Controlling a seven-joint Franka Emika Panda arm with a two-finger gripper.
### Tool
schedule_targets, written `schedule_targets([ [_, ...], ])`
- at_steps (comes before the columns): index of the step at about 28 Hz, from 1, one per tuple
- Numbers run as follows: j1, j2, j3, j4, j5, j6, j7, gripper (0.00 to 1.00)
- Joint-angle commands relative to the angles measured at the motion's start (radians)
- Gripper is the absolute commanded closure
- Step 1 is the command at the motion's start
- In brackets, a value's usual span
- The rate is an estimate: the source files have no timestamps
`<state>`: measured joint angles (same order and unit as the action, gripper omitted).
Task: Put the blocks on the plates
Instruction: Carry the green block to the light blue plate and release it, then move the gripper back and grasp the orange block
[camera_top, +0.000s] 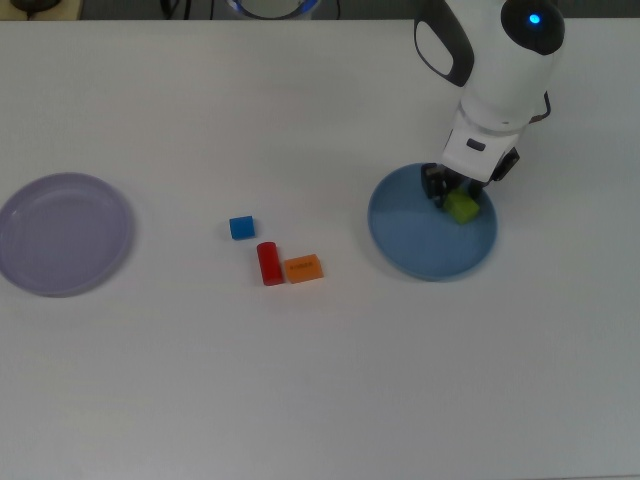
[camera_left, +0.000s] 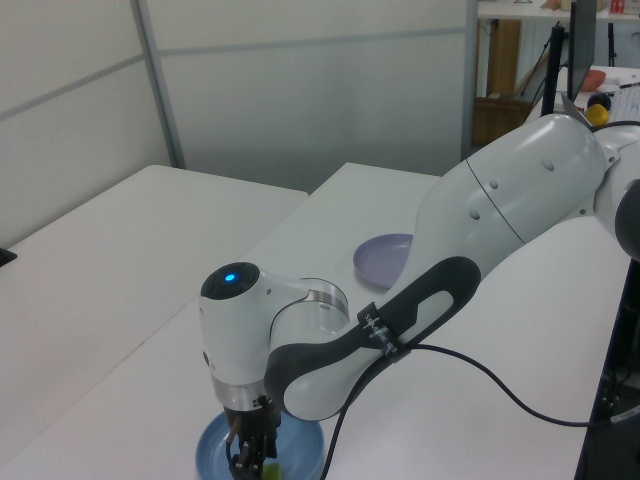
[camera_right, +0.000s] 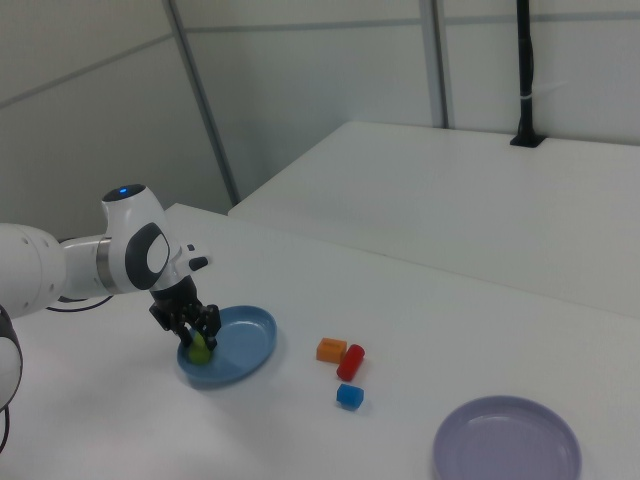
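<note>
The green block (camera_top: 461, 207) lies on the blue plate (camera_top: 430, 250), near the edge on the top view's right. My gripper (camera_top: 455, 193) stands low over it, open, with its fingers on either side of the block (camera_right: 199, 350). The blue cube (camera_top: 241, 228), the red block (camera_top: 268, 263) and the orange block (camera_top: 303, 268) lie together on the white table, between the two plates. The lavender plate (camera_top: 65, 233) sits bare at the top view's far left. In the left view the arm hides part of the blue plate (camera_left: 305, 445).
A black cable runs from the arm across the table (camera_top: 320, 400) in the left view. Another white table (camera_right: 480, 190) stands behind a gap in the right view. Wall panels close off the back.
</note>
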<state>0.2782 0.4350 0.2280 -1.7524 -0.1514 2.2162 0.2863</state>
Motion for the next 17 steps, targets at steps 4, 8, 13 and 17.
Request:
schedule_targets([
  [4,-0.008,-0.016,-0.064,0.03,-0.007,-0.006,0.089,0.0],
  [8,-0.024,-0.025,-0.11,0.037,-0.005,-0.009,0.149,0.0],
  [13,-0.043,-0.025,-0.16,0.05,-0.002,-0.009,0.307,0.0],
  [17,-0.045,-0.025,-0.189,0.048,-0.002,-0.009,0.636,0.0],
])
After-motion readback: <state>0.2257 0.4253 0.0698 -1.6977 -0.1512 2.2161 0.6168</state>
